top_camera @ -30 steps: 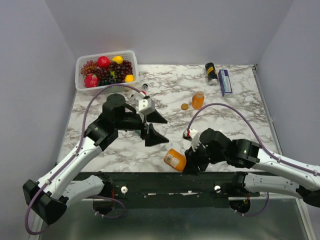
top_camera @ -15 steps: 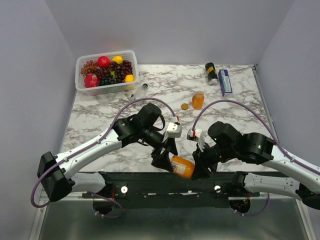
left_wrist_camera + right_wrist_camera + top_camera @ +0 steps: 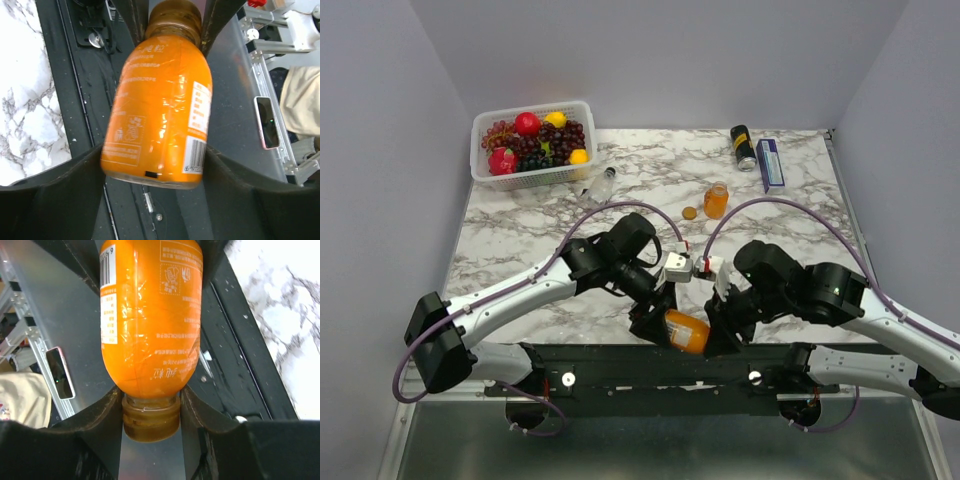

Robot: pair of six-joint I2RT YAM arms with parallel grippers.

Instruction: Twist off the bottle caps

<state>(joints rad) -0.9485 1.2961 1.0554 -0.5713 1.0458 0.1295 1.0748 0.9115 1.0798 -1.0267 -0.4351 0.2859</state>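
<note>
you can read the chinese characters 果粒 in white near the shoulder of the orange juice bottle [image 3: 155, 115]. its white side panel carries a barcode beginning with a 6. the other fine print is too small to read.
</note>
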